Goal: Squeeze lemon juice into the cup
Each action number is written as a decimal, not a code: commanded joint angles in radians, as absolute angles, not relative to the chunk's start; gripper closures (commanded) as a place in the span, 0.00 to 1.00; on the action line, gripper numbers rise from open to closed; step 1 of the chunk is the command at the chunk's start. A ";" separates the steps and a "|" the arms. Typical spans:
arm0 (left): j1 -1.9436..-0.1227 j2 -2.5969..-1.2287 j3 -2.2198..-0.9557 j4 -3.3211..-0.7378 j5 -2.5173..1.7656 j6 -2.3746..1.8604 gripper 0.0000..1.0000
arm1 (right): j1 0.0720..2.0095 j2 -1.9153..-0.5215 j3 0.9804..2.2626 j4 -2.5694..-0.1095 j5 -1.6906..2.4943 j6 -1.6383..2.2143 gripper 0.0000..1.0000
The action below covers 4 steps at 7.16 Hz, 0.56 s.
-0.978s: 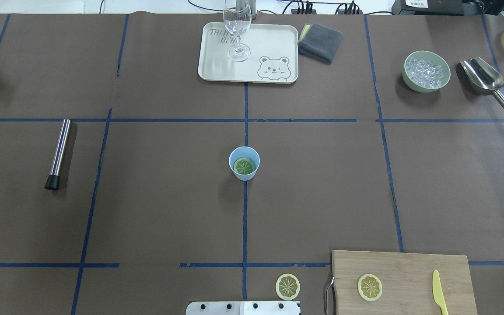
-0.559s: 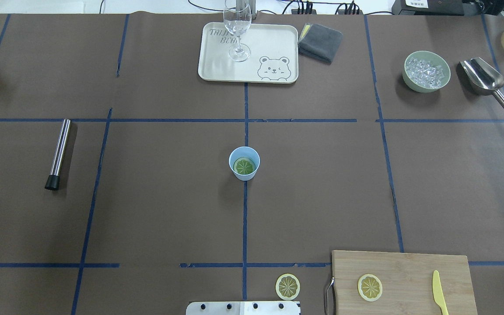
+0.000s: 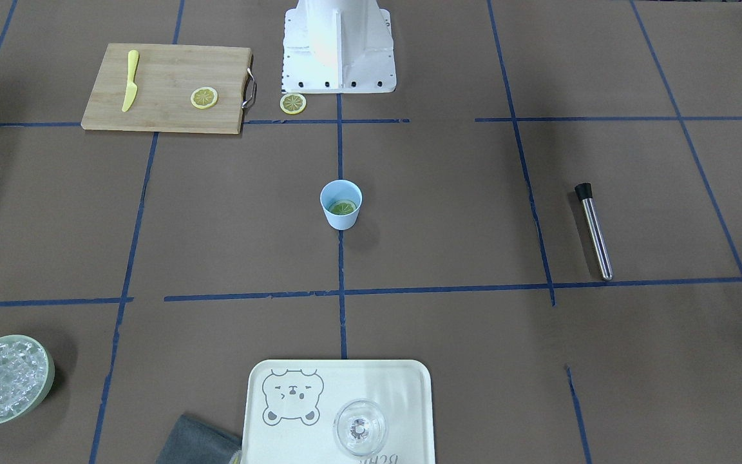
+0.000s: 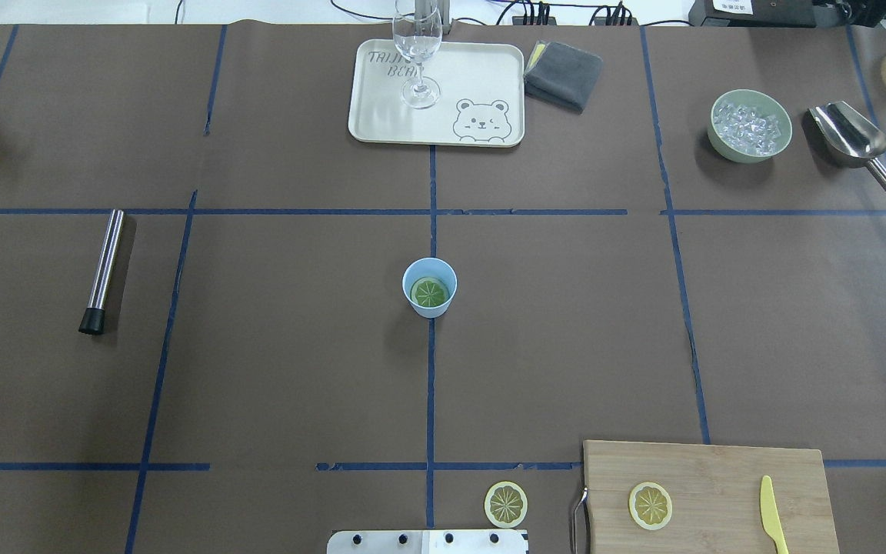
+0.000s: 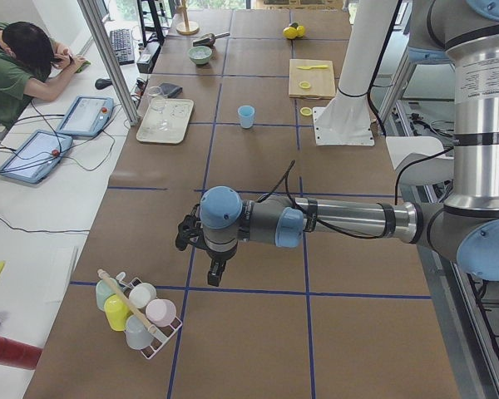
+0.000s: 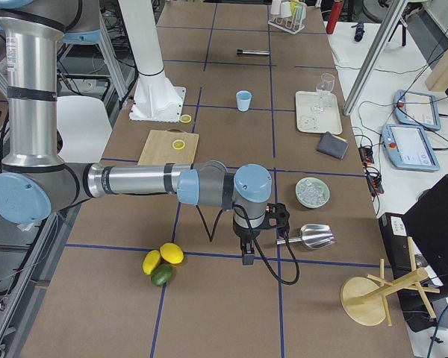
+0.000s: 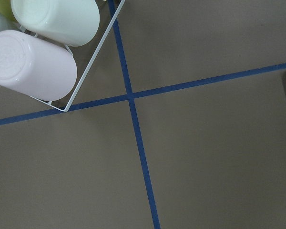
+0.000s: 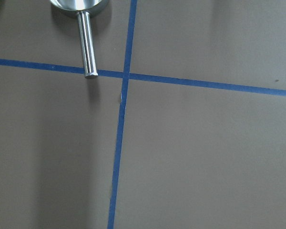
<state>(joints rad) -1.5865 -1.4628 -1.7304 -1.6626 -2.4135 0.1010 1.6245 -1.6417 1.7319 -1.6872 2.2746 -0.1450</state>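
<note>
The light-blue cup [image 4: 429,287] stands at the table's centre on a blue tape line, with one lemon slice [image 4: 429,292] lying flat inside it. A second slice [image 4: 505,504] lies on the table by the robot's base. A third [image 4: 650,505] lies on the wooden cutting board [image 4: 720,469]. The cup also shows in the front-facing view [image 3: 341,204]. My left gripper [image 5: 213,271] hangs over the table's left end, far from the cup. My right gripper [image 6: 246,257] hangs over the right end. Both show only in side views, so I cannot tell if they are open or shut.
A yellow knife [image 4: 772,514] lies on the board. A cream tray [image 4: 481,73] with a clear glass [image 4: 418,54], a grey cloth [image 4: 564,73], a green bowl of ice [image 4: 749,125] and a metal scoop [image 4: 854,142] stand at the far edge. A metal muddler [image 4: 102,269] lies at left. A cup rack [image 5: 137,312] is near the left gripper.
</note>
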 commanded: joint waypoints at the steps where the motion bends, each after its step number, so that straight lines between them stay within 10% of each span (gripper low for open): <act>1: -1.603 -1.431 -1.738 -1.667 -2.413 0.101 0.00 | 1.624 -1.641 1.738 -1.687 2.279 -0.138 0.00; 4: -1.612 -1.396 -1.775 -1.669 -2.413 0.101 0.00 | 1.623 -1.644 1.752 -1.686 2.278 -0.071 0.00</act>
<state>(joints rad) -1.6105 -1.4085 -1.7715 -1.6676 -2.4130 0.1012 1.6242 -1.6438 1.7494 -1.6864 2.2781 -0.0813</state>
